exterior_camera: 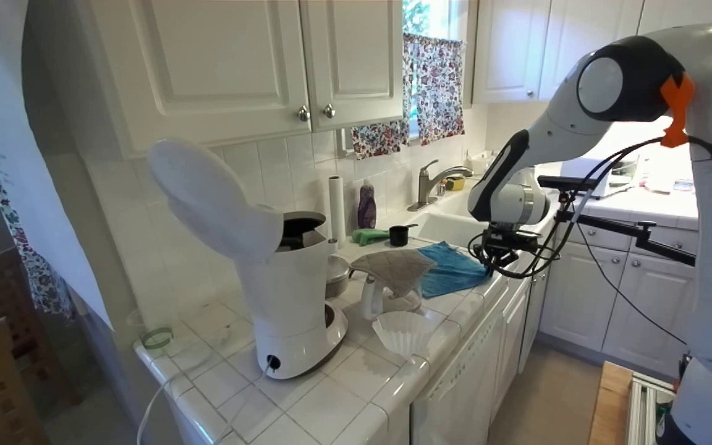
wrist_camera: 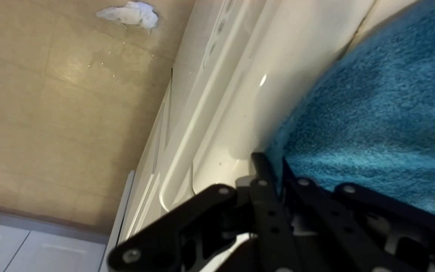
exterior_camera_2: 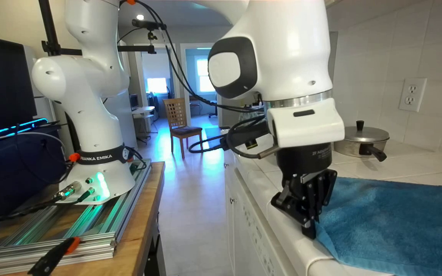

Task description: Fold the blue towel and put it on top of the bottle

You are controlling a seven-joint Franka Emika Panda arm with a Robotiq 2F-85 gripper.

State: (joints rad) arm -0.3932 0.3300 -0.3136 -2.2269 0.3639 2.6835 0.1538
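Claw [wrist_camera: 272, 163] pinches the margin of the blue towel [exterior_camera_2: 393, 226] at the front edge of the table [exterior_camera_2: 286, 230]; a neat fold probably calls for a low, slow sweep toward the back edge.

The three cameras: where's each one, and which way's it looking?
An exterior view: near the coffee maker, facing the sink; robot arm at right.
An exterior view: near the blue towel, facing a wooden chair; arm and base show.
Wrist view: by the end effector, the only robot part showing, facing down at towel and floor.
Both exterior views share the arm, towel and saucepan.
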